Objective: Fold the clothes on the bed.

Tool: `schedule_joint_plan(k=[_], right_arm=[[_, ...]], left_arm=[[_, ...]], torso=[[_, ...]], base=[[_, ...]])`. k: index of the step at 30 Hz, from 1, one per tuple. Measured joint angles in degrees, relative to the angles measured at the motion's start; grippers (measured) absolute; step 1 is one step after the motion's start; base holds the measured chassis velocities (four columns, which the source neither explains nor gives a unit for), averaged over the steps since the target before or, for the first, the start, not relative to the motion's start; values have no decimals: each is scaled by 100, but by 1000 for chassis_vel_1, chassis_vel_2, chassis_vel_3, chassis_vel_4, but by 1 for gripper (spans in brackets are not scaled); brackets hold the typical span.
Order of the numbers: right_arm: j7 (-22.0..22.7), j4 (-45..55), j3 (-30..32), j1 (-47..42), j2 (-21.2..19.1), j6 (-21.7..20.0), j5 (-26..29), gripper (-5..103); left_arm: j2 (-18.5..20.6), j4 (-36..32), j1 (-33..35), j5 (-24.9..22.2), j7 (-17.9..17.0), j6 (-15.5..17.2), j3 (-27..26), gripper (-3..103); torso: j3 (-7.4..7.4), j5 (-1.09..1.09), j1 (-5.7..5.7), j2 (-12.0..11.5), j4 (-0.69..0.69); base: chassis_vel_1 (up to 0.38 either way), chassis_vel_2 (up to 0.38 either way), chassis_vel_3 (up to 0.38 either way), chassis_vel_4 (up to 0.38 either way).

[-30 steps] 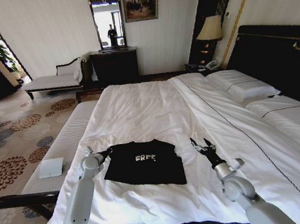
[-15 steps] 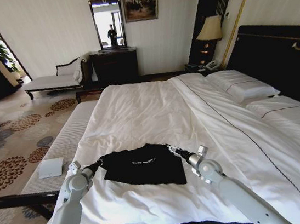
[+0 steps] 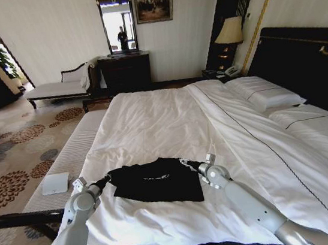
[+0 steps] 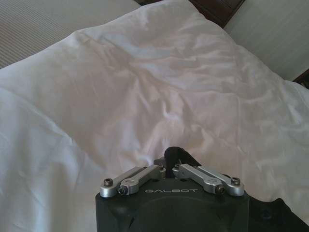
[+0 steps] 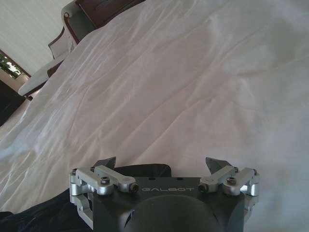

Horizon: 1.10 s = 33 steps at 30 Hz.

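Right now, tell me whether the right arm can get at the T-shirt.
Probably yes: the right gripper already sits at the edge of the black T-shirt with its jaws open, and only white bedding lies around it.

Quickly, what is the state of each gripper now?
Left gripper: shut on the black T-shirt.
Right gripper: open, at the T-shirt's edge.

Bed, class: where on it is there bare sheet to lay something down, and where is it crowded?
Free: the wide white stretch of the bed between the T-shirt and the far edge, and the strip between the shirt and the pillows. Crowded: the shirt's two top corners, where the left pincer and right pincer sit.
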Motion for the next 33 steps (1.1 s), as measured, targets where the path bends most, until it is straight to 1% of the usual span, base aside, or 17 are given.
schedule_joint_plan(k=[5,7,9,10,11,12,13,14,17,20,21,23,26,27,30,32,33], right_arm=[[27,-64,-89,79,16,-54,-51,101],[35,-108,-134,120,36,-98,-103,100],[88,-156,-194,171,68,-192,-157,93],[88,-156,-194,171,68,-192,-157,93],[110,-175,-222,192,77,-225,-171,88],[125,-193,-250,212,82,-255,-183,88],[132,-204,-276,229,86,-281,-192,83],[132,-204,-276,229,86,-281,-192,83],[137,-232,-334,274,85,-337,-224,66],[139,-243,-366,303,74,-357,-247,61],[141,-244,-377,311,61,-374,-253,50],[143,-243,-384,314,47,-392,-255,50],[148,-202,-390,297,-8,-430,-256,33],[148,-202,-390,297,-8,-430,-256,33],[116,-122,-388,219,-51,-438,-265,18],[66,-113,-385,193,-54,-439,-325,18],[-6,-116,-381,176,-52,-432,-404,12]], left_arm=[[14,2,7,2,-2,0,-12,0],[8,20,5,12,-4,0,-12,0],[-14,32,5,46,-6,0,-1,0],[-14,32,5,46,-6,0,-1,0],[-26,36,6,58,-7,-1,4,0],[-36,42,7,69,-7,-1,11,0],[-46,52,7,82,-7,-1,18,0],[-46,52,7,82,-7,-1,18,0],[-63,81,3,116,-7,-5,24,0],[-66,102,-6,139,-7,-7,24,0],[-66,115,-14,144,-6,-9,25,0],[-66,126,-23,147,-6,-9,26,0],[-66,159,-58,150,-6,-9,33,0],[-66,159,-58,150,-6,-9,33,0],[-65,196,-91,153,-5,-10,51,0],[-64,209,-104,154,-5,-10,58,0],[-60,218,-113,154,-4,-11,63,0]], torso=[[0,1,0,0,-1],[0,1,0,0,-1],[0,1,0,0,0],[0,1,0,0,0],[0,1,0,0,0],[0,1,0,0,0],[0,1,0,0,0],[0,1,0,0,0],[0,1,0,0,0],[0,1,0,0,0],[0,1,0,0,0],[0,1,0,0,0],[0,1,0,0,-1],[0,1,0,0,-1],[0,1,0,0,0],[0,1,0,0,-1],[0,1,0,0,-1]], base=[[0,0,0,0],[0,0,0,0],[0,0,0,0],[0,0,0,0],[0,0,0,0],[0,0,0,0],[0,0,0,0],[0,0,0,0],[0,0,0,0],[0,0,0,0],[0,0,0,0],[0,0,0,0],[0,0,0,0],[0,0,0,0],[0,0,0,0],[0,0,0,0],[0,0,0,0]])
